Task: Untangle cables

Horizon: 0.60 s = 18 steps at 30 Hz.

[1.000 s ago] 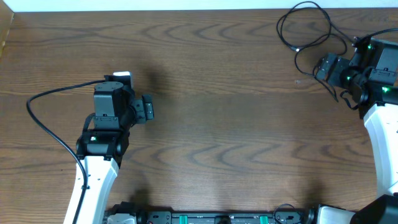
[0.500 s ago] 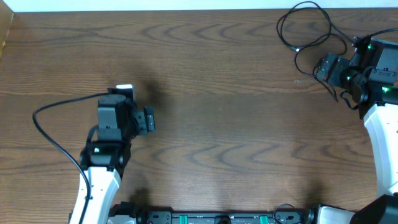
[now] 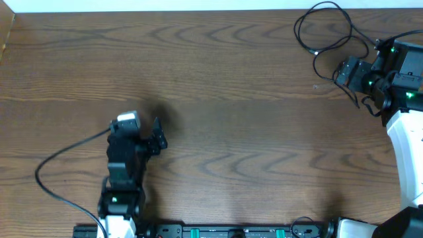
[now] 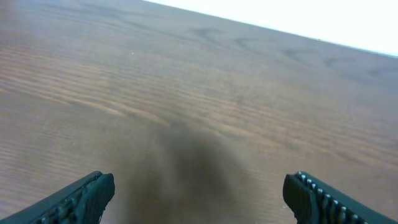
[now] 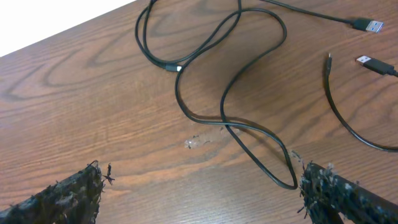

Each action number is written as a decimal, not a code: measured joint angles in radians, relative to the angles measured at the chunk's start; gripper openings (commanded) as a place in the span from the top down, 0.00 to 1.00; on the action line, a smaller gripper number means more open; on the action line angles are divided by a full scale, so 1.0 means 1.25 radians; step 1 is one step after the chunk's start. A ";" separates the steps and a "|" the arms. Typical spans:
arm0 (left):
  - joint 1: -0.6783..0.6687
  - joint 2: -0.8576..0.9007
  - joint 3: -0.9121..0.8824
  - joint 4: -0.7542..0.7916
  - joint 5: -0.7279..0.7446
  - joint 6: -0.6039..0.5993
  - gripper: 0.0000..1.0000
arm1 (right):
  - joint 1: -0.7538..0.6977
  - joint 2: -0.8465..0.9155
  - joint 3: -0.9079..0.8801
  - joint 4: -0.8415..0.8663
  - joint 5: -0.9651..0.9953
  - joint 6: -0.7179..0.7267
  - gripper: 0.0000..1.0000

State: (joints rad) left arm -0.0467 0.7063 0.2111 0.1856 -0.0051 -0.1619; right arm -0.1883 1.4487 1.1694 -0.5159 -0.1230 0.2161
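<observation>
1. Picking 1 strand where the cables [image 5: 177, 67] cross works best: pinch beside the overlap, not on it.
2. They lie at the far right corner of the table [image 3: 231, 99].
3. The right gripper [image 3: 340, 70] hovers just beside them, jaws spread, empty.
4. The left gripper [image 3: 157, 135] hangs well apart over bare wood, jaws released.

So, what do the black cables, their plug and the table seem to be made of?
The cables look like cords with a smooth black rubber or plastic jacket: they bend in soft loops and shine slightly. The plug has a silver tip, probably metal. The table shows brown wood grain, matte; solid wood or laminate, I cannot tell.
</observation>
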 measured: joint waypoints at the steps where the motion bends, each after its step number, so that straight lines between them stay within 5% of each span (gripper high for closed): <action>1: 0.000 -0.016 -0.025 0.031 0.000 -0.003 0.08 | 0.000 0.000 0.000 0.000 0.000 0.000 0.01; 7: 0.000 -0.130 -0.152 0.140 0.002 -0.022 0.08 | 0.000 0.000 0.000 0.000 0.001 0.000 0.01; 18: 0.000 -0.331 -0.164 -0.054 0.004 -0.030 0.08 | 0.000 0.000 0.000 0.000 0.001 0.000 0.01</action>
State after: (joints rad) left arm -0.0467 0.2920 0.0059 0.1181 0.0002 -0.1989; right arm -0.1883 1.4487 1.1694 -0.5159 -0.1223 0.2165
